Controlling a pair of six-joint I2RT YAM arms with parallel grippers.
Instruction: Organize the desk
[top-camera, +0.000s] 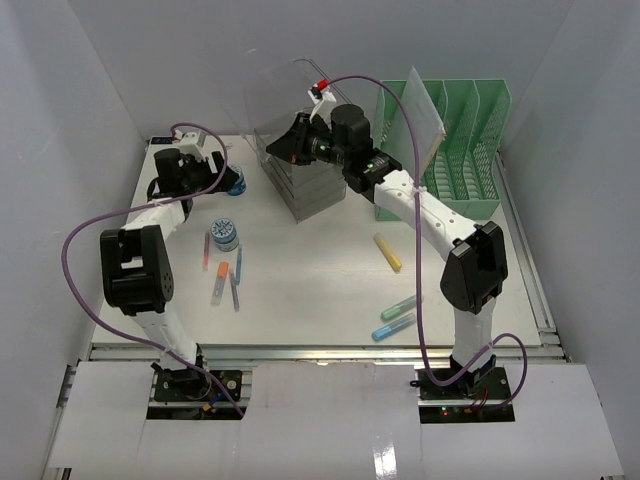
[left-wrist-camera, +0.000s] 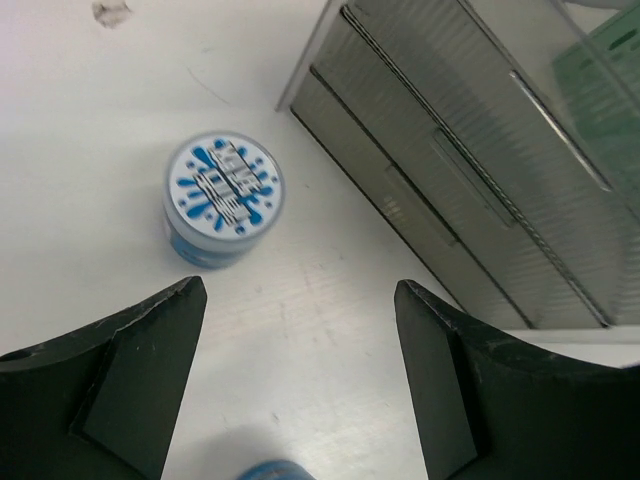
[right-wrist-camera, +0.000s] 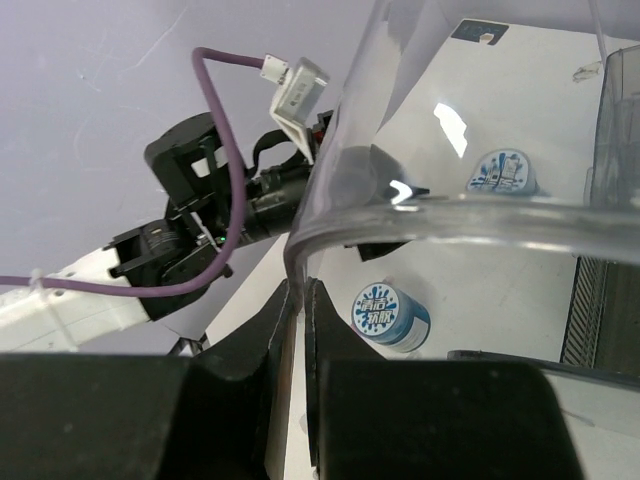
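The white desk (top-camera: 320, 275) holds scattered items. My right gripper (top-camera: 282, 142) is shut on the edge of the grey drawer unit's clear lid and holds it up; the right wrist view shows the jaws (right-wrist-camera: 303, 292) pinching the lid's rim (right-wrist-camera: 450, 215). My left gripper (top-camera: 222, 178) is open and empty at the back left, over bare desk (left-wrist-camera: 298, 292). One blue-lidded tub (top-camera: 236, 185) lies right by it, at the frame's bottom edge (left-wrist-camera: 268, 470). A second tub (top-camera: 223, 233) stands ahead (left-wrist-camera: 222, 198).
Several markers (top-camera: 221, 282) lie left of centre. A yellow highlighter (top-camera: 388, 252), a green one (top-camera: 398, 307) and a blue one (top-camera: 393, 327) lie at the right. A green file organiser (top-camera: 465, 140) stands at the back right. Grey walls enclose the sides.
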